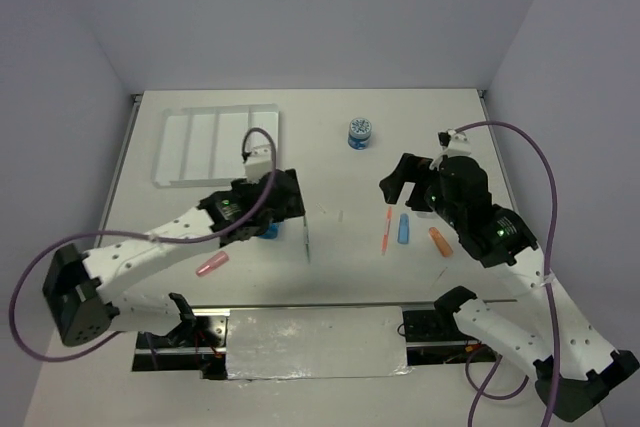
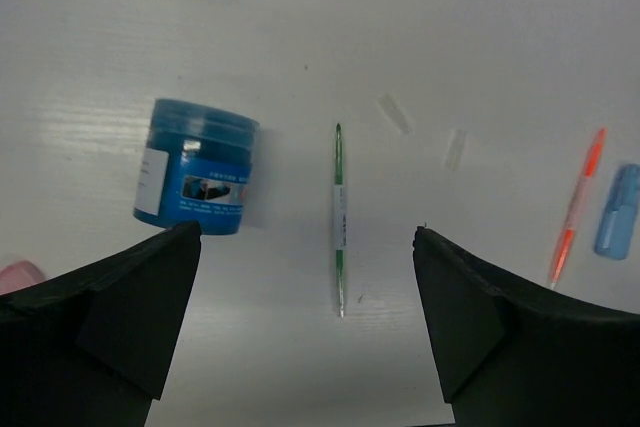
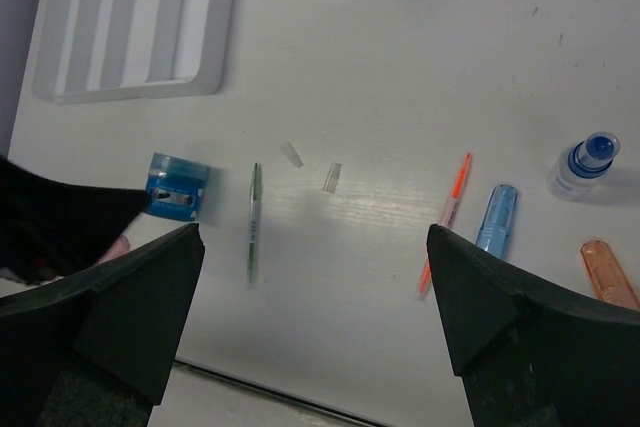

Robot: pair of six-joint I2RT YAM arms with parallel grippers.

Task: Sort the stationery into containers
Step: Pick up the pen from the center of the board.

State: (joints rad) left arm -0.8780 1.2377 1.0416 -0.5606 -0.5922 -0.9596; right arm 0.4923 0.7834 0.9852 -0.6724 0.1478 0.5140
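The white four-compartment tray (image 1: 215,145) lies at the back left and holds nothing; it also shows in the right wrist view (image 3: 135,17). My left gripper (image 1: 293,207) is open and empty, hovering above the thin green pen (image 2: 340,219), with a blue jar (image 2: 197,167) just to its left. My right gripper (image 1: 412,183) is open and empty, above the orange pen (image 3: 445,217), the blue stub (image 3: 496,217) and the orange stub (image 3: 608,272). A pink stub (image 1: 212,266) lies at the front left. A second blue jar (image 1: 360,133) stands at the back centre.
A small white bottle with a blue cap (image 3: 580,164) lies right of the blue stub. Two small clear pieces (image 2: 394,113) (image 2: 455,149) lie between the pens. A metal rail (image 1: 310,342) runs along the near edge, between the arm bases.
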